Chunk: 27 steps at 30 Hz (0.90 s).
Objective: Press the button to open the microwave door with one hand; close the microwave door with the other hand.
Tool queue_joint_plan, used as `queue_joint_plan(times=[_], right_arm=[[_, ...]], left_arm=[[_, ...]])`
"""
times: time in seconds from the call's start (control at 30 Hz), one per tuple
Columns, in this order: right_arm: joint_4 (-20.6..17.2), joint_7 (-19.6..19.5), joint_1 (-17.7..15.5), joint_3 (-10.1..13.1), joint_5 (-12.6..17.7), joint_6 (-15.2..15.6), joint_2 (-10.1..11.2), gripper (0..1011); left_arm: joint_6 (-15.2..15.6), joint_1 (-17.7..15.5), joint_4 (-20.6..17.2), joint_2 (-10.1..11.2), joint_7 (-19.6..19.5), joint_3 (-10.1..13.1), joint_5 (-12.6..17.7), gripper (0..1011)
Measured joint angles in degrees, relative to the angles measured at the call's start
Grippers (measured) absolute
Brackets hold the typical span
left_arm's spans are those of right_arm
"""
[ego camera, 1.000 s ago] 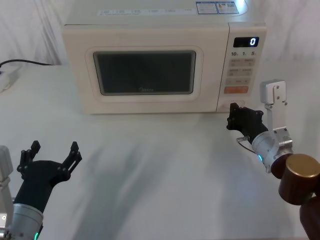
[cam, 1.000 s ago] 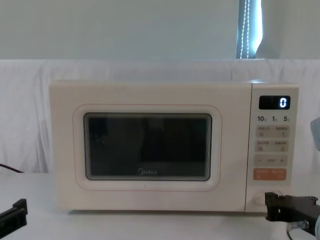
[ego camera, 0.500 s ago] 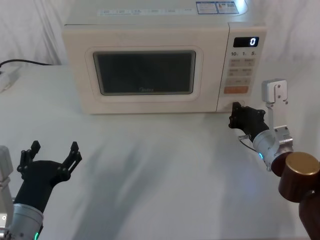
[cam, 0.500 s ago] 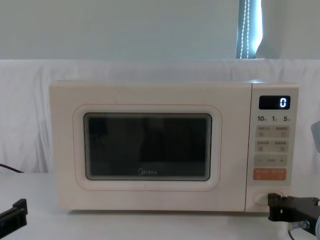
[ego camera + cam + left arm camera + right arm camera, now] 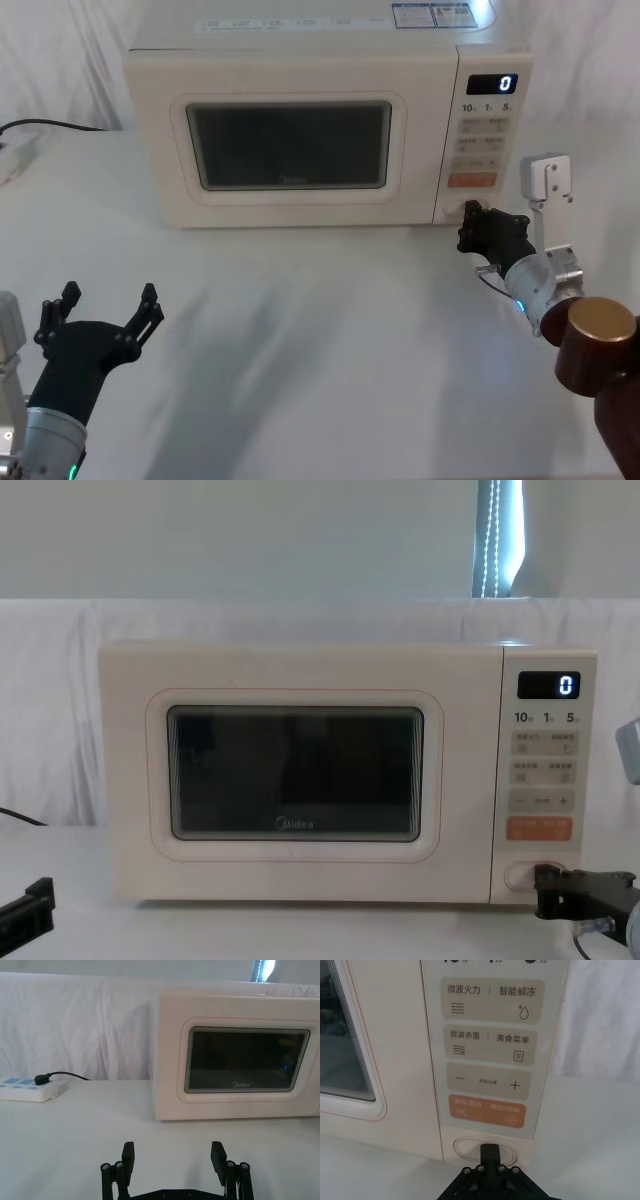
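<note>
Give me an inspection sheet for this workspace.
Surface: white table, bare in front.
Job's things: door shut; button at panel's bottom.
Clutter: nothing seen.
Grippers: right gripper shut, tip at the button; left gripper open, low at near left.
Cables: black cord plugged into power strip left of the microwave.
Surroundings: white drape behind.

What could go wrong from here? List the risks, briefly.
1. The right gripper, shut, sits at the button just below the orange key; drifting up could hit that key instead.
2. The tip meets the button near its centre, but the press may slip and leave the microwave door shut.
3. The left gripper, open, waits low and far from the door, so closing needs a long reach.
</note>
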Motion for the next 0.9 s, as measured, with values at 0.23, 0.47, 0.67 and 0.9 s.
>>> queue_joint_plan(times=[0.23, 0.47, 0.67, 0.9], right_arm=[[2.06, 0.02, 1.13, 0.18, -0.29, -0.64, -0.05, 0], [3.73, 0.05, 2.11, 0.44, -0.51, -1.23, -0.06, 0], [4.51, 0.08, 2.65, 0.52, -0.79, -1.39, -0.11, 0], [5.08, 0.08, 3.11, 0.67, -1.0, -1.42, -0.25, 0]], left_arm=[[0.0, 0.0, 0.0, 0.0, 0.0, 0.0, 0.0, 1001], [0.0, 0.0, 0.0, 0.0, 0.01, 0.0, 0.0, 1001], [0.0, 0.0, 0.0, 0.0, 0.0, 0.0, 0.0, 1001], [0.0, 0.0, 0.0, 0.0, 0.0, 0.0, 0.0, 1001]])
